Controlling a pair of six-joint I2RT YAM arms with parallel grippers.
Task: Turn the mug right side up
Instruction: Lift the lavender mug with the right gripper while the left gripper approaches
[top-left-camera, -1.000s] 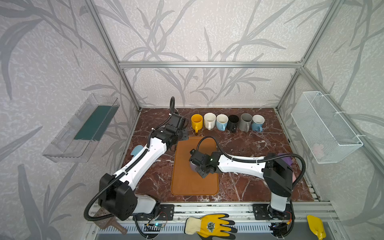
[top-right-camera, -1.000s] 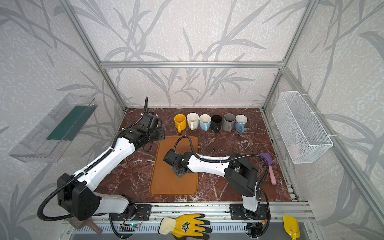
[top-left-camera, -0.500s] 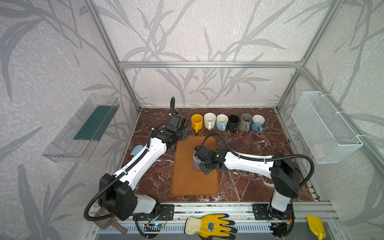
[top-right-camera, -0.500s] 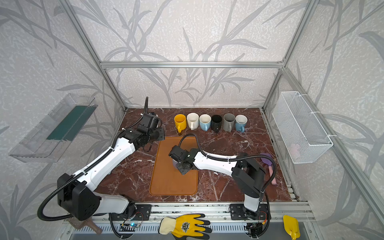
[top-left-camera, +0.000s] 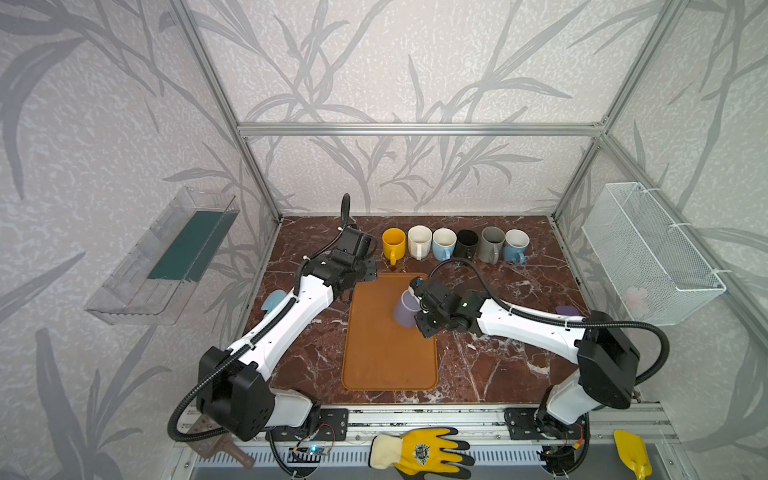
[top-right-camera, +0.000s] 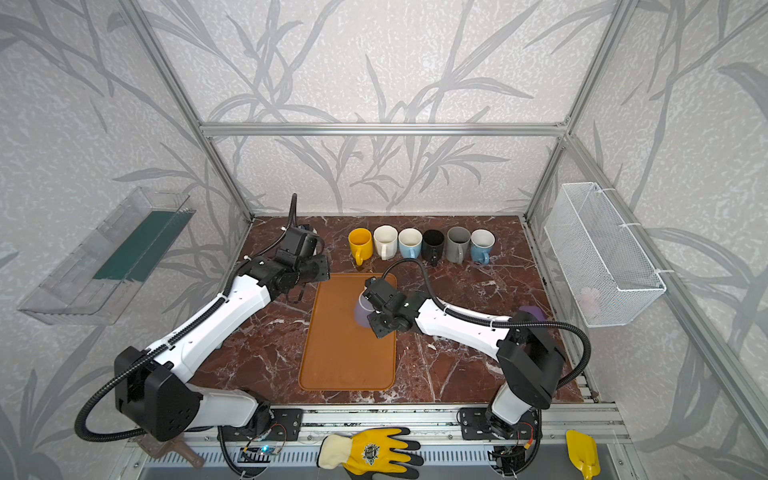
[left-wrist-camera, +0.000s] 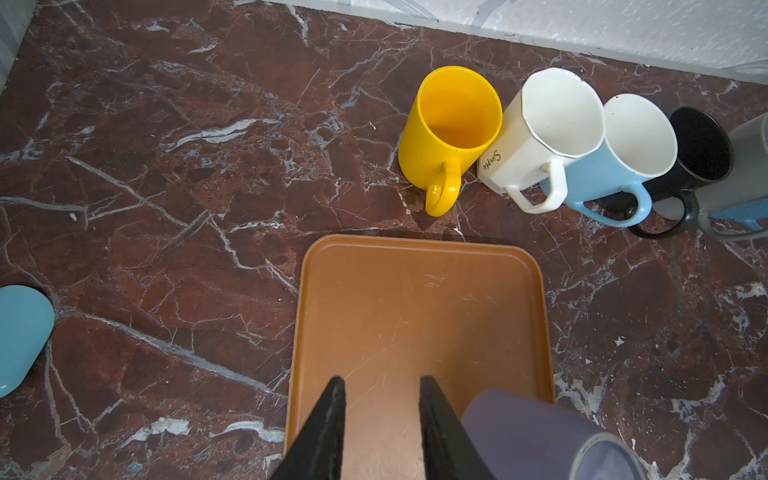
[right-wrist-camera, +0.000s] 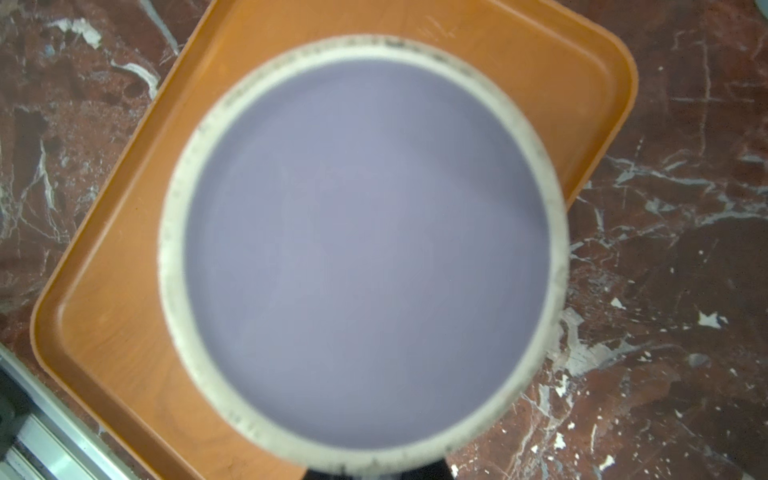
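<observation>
Task object: lavender ceramic mug, tilted over the far half of the orange rectangular plastic tray, near its right edge.
Mug relative to pincer: it sits directly at the tips of the right pincer. Its pale-ringed base faces that arm's wrist camera and fills the view.
Right pincer: closed tight on the mug. The contact point is hidden behind the base.
Mug and tray: whether the mug touches the tray cannot be told.
Left pincer: jaws partly apart and empty, over the tray's far left corner, well clear of the mug.
Background: row of six upright mugs along the back of the dark red marble-patterned table.
Change from one second earlier: the right pincer and mug have moved from mid-tray toward the far end, and more of the mug's lavender side is exposed. The left arm is unchanged.
</observation>
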